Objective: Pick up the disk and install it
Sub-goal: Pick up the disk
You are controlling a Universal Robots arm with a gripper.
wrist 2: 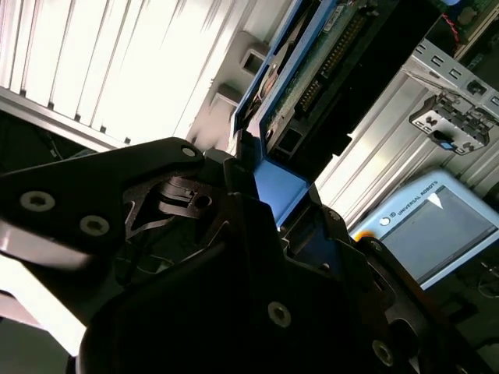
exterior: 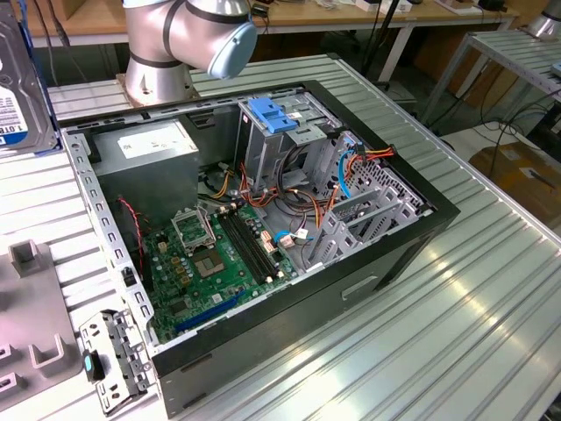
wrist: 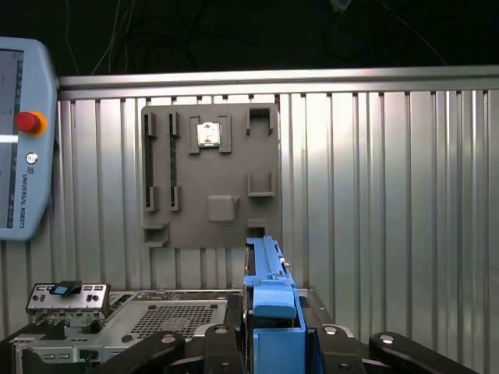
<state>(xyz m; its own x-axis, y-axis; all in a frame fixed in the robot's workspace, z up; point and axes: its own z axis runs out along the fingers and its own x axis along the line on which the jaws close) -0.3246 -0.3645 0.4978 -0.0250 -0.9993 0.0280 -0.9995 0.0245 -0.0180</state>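
Observation:
The disk (exterior: 17,79) hangs at the exterior view's far left edge, raised above the table, with its white label and blue band facing the camera. In the first wrist view the disk (wrist: 267,269) stands edge-on, its blue carrier edge clamped between the black fingers of my gripper (wrist: 273,343). In the second wrist view my gripper (wrist 2: 265,195) is shut on the disk (wrist 2: 312,70), whose circuit-board underside and connectors show. The open computer case (exterior: 289,333) lies to the right of the disk in the exterior view.
Inside the case are a metal drive cage with a blue latch (exterior: 273,118), a grey power supply box (exterior: 145,145) and a green motherboard (exterior: 219,254). A grey fixture plate (wrist: 210,175) lies on the ribbed table. A teach pendant (wrist: 19,140) and a loose metal bracket (exterior: 110,360) lie nearby.

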